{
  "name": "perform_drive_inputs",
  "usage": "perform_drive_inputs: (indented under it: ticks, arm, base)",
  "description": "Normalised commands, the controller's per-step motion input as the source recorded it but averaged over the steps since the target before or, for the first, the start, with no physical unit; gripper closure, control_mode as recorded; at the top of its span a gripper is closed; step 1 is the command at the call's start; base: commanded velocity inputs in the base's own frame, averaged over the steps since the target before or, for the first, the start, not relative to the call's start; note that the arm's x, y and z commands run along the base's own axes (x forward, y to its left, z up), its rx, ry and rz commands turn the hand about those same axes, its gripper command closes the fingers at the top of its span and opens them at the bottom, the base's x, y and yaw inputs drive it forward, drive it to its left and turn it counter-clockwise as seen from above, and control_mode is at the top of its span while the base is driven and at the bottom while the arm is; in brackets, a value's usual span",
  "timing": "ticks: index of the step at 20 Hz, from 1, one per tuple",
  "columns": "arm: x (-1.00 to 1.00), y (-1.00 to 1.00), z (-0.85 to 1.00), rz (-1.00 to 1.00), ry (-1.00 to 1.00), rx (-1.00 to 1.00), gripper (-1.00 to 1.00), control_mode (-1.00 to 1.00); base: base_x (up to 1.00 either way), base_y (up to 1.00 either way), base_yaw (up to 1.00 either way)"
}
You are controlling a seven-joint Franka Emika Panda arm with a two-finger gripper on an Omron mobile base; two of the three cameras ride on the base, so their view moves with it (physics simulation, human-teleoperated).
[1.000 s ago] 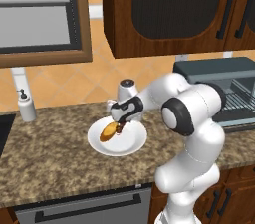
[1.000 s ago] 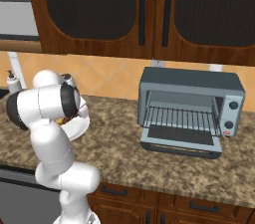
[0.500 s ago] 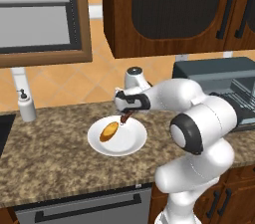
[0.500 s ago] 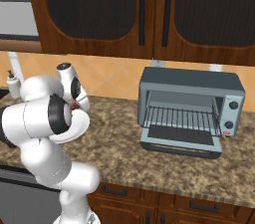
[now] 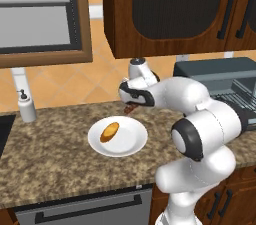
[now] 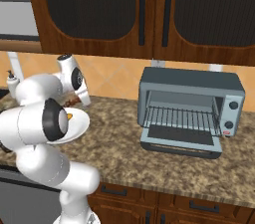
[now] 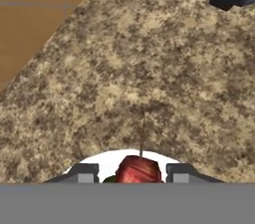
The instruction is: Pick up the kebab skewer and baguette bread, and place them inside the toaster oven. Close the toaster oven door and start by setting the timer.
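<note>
Gripper point(image 7: 134, 173) pinching kebab skewer point(image 7: 138, 170), lifted above white plate point(image 5: 127, 145) edge, frame centre. Baguette bread point(image 5: 109, 131) on plate. Toaster oven point(image 6: 191, 110) right, toaster oven door point(image 6: 180, 143) down.

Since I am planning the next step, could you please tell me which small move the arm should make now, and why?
Probably carry the dark red kebab skewer, clamped in the gripper above the round white plate, rightward toward the dark blue-grey toaster oven. Its door hangs open, the wire rack is bare, and the golden baguette bread lies on the plate.
</note>
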Motion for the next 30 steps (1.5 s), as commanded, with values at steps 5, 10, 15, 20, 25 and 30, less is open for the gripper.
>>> perform_drive_inputs:
  ticks: [5,10,15,20,25,30]
  arm:
    - [-0.3,-0.95,0.0,-0.18,0.0,0.0,1.0,-1.0]
    - [-0.65,-1.0,0.0,-0.14,0.0,0.02,1.0,-1.0]
    - [-0.63,-1.0,0.03,-0.13,0.0,0.06,1.0,-1.0]
    - [-0.12,-0.98,0.27,-0.16,0.0,0.04,1.0,-1.0]
    - [0.01,-0.99,0.4,-0.14,0.0,0.05,1.0,-1.0]
    - [0.01,-0.98,0.14,-0.09,-0.06,0.05,1.0,-1.0]
  base:
    - [0.0,0.0,0.0]
    - [0.0,0.0,0.0]
    - [0.0,0.0,0.0]
    - [0.0,0.0,0.0]
    - [0.0,0.0,0.0]
    - [0.0,0.0,0.0]
